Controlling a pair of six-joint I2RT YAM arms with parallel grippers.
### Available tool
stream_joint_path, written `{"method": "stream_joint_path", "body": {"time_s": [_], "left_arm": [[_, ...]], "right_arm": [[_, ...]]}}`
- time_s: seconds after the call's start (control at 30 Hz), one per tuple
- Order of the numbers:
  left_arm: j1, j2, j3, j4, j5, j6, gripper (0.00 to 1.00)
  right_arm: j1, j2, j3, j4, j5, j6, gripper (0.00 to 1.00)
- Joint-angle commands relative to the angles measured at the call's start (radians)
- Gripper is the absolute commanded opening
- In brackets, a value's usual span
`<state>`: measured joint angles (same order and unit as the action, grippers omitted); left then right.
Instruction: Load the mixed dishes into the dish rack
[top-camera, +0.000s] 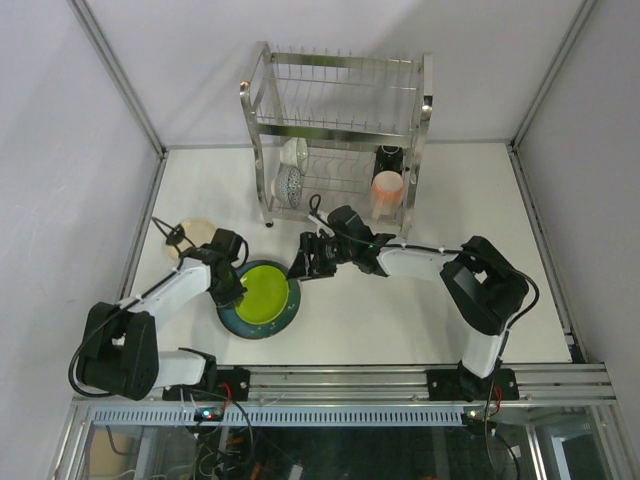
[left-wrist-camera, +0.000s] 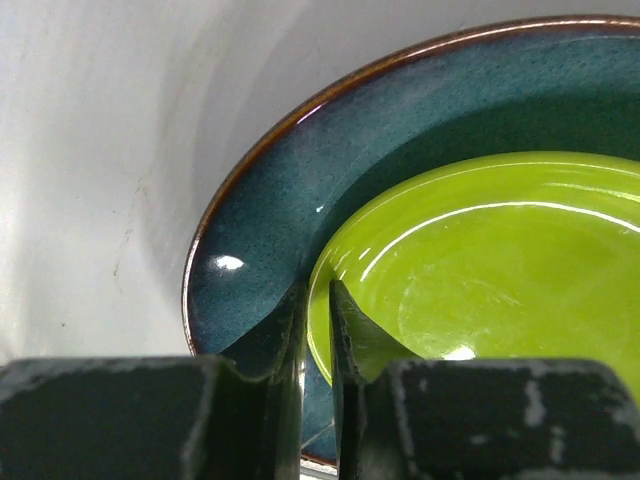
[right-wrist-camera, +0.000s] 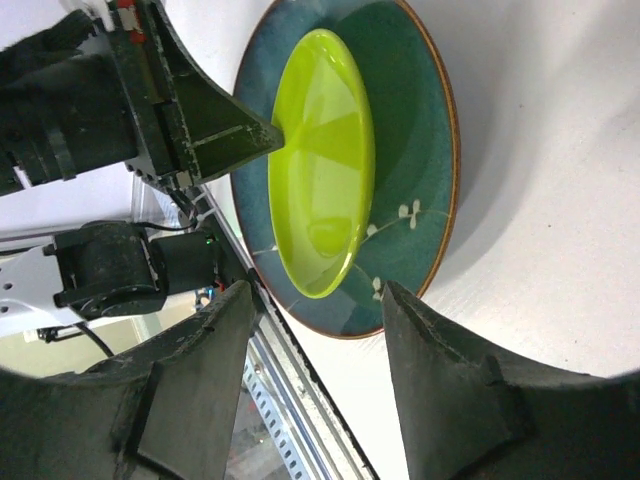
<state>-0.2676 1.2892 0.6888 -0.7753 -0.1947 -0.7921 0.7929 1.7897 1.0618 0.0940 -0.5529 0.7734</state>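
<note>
The lime-green plate (top-camera: 266, 291) lies in the large blue-grey plate (top-camera: 284, 319) on the table at front left. My left gripper (top-camera: 234, 284) is shut on the green plate's left rim. In the left wrist view its fingertips (left-wrist-camera: 318, 300) pinch that rim, with the green plate (left-wrist-camera: 500, 260) over the blue-grey plate (left-wrist-camera: 290, 180). My right gripper (top-camera: 306, 262) is open and empty just right of the plates, facing them (right-wrist-camera: 318, 300). The dish rack (top-camera: 340, 130) stands at the back. Its lower tier holds the patterned bowl (top-camera: 290, 186), the pink mug (top-camera: 387, 190) and a dark-handled mug (top-camera: 390, 158).
The cream plate (top-camera: 196, 234) lies on the table at the left, behind my left arm. A pale dish (top-camera: 296, 152) stands upright in the rack above the bowl. White walls enclose the table, and a metal rail (top-camera: 340, 380) runs along the near edge.
</note>
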Motion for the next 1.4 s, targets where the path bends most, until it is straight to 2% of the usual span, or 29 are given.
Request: {"method": "stream_joint_path", "body": {"time_s": [0.0,0.27,0.57,0.77,0.87,0.93,1.07,1.17,1.37], "left_arm": [[0.009,0.047,-0.001,0.030,-0.011,0.037,0.16],[0.010,0.072,0.000,0.051,0.000,0.051,0.15],[0.009,0.075,-0.006,0.063,0.008,0.056,0.14],[0.009,0.072,-0.003,0.079,0.030,0.056,0.13],[0.009,0.064,-0.002,0.088,0.034,0.053,0.11],[0.008,0.057,-0.002,0.094,0.036,0.055,0.10],[0.008,0.038,0.014,0.087,0.038,0.065,0.08],[0.009,0.003,0.058,0.046,0.044,0.078,0.11],[-0.003,-0.169,0.277,-0.157,-0.006,0.115,0.23]], "right_arm": [[0.015,0.026,0.063,-0.027,0.005,-0.024,0.56],[0.027,0.082,0.100,-0.020,0.007,-0.017,0.56],[0.041,0.165,0.160,0.005,-0.022,0.011,0.48],[0.049,0.222,0.203,0.033,-0.056,0.045,0.47],[0.052,0.239,0.209,0.060,-0.072,0.069,0.40],[0.054,0.243,0.208,0.079,-0.085,0.079,0.31],[0.051,0.234,0.208,0.069,-0.094,0.073,0.02],[0.047,0.200,0.206,0.026,-0.086,0.049,0.00],[0.030,0.036,0.173,-0.108,0.033,-0.042,0.00]]}}
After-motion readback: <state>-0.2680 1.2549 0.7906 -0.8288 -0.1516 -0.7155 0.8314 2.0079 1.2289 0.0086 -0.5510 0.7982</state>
